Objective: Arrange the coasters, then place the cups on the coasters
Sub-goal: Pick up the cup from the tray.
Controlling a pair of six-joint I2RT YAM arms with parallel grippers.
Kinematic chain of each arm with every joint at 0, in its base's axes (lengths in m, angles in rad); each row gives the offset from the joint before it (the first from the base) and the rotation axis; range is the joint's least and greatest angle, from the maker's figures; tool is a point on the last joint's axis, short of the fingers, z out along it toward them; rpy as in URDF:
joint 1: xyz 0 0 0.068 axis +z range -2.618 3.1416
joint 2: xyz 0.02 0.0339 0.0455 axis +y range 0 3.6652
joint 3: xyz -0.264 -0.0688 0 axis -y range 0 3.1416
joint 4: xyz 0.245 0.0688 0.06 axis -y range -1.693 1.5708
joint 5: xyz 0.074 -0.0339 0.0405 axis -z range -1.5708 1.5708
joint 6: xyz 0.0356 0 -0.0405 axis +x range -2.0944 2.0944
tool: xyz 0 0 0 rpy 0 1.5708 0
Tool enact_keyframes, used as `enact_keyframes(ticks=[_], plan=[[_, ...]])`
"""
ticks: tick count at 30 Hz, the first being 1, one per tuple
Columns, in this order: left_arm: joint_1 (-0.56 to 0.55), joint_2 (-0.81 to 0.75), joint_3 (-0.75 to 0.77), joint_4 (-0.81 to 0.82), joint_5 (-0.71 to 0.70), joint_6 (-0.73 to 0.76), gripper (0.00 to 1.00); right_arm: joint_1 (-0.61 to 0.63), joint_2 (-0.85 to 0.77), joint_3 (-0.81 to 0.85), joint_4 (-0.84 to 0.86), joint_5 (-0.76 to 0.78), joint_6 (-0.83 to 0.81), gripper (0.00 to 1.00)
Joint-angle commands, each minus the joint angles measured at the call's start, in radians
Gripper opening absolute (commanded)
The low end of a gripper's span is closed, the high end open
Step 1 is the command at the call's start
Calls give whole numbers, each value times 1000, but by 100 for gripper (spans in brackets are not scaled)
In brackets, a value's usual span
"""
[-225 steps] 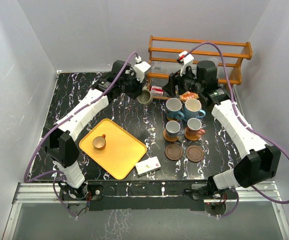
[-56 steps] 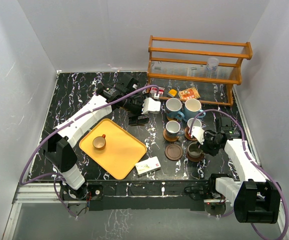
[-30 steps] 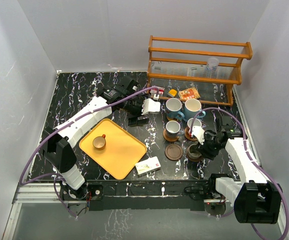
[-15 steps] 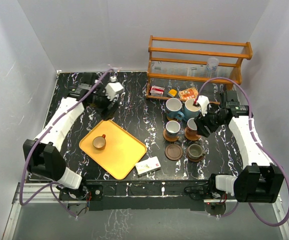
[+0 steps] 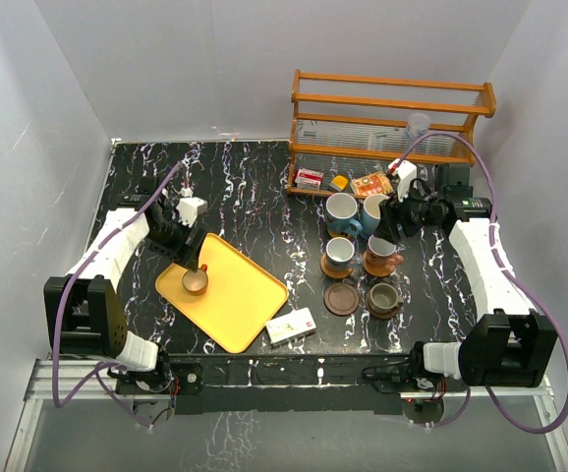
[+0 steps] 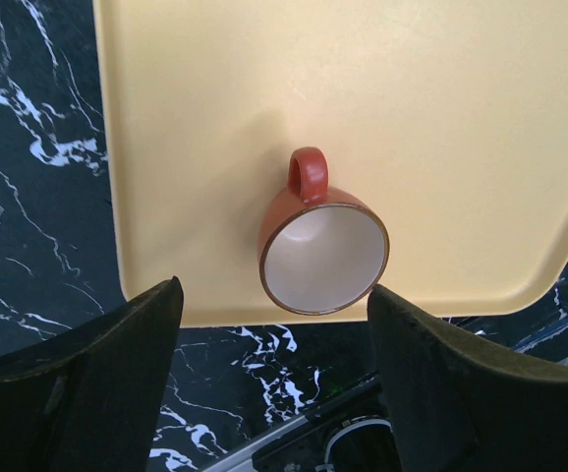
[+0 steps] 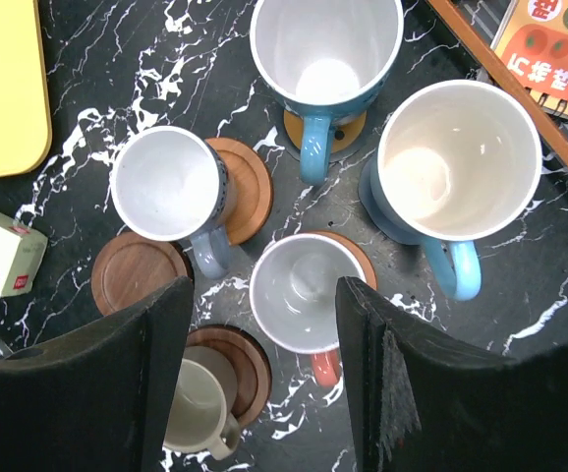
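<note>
An orange-brown cup (image 6: 323, 258) stands on the yellow tray (image 6: 481, 118), handle toward the far side. My left gripper (image 6: 274, 290) hangs open above it, one finger on each side, touching nothing. Several cups stand on coasters at the right: a blue cup (image 7: 325, 49), a light blue cup (image 7: 459, 162), a small grey-blue cup (image 7: 166, 184), a white cup with an orange handle (image 7: 307, 293) and a grey-green cup (image 7: 198, 405). One dark brown coaster (image 7: 137, 273) lies bare. My right gripper (image 7: 264, 290) is open above the white cup, holding nothing.
A wooden rack (image 5: 392, 108) stands at the back right with a clear plastic cup (image 5: 418, 123) on it and small packets (image 5: 372, 184) beneath. A small white box (image 5: 291, 326) lies by the tray's near corner (image 5: 235, 339).
My right gripper let go of the grey-green cup on its coaster, opened and rose back over the cups. My left arm swung from the table's middle to above the cup on the tray.
</note>
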State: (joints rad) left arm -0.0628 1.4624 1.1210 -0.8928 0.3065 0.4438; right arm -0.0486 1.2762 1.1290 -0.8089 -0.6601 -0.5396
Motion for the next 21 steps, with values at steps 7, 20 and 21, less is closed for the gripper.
enact_keyframes(ticks=[7, 20, 21], plan=[[0, 29, -71, 9, -34, -20, 51, -4, -14, -85, 209, -73, 116, 57], [0, 68, -128, 82, -11, -29, 36, -5, -36, -103, 234, -49, 141, 57], [-1, 67, -128, 85, -10, -32, 35, -5, -38, -106, 236, -48, 141, 57]])
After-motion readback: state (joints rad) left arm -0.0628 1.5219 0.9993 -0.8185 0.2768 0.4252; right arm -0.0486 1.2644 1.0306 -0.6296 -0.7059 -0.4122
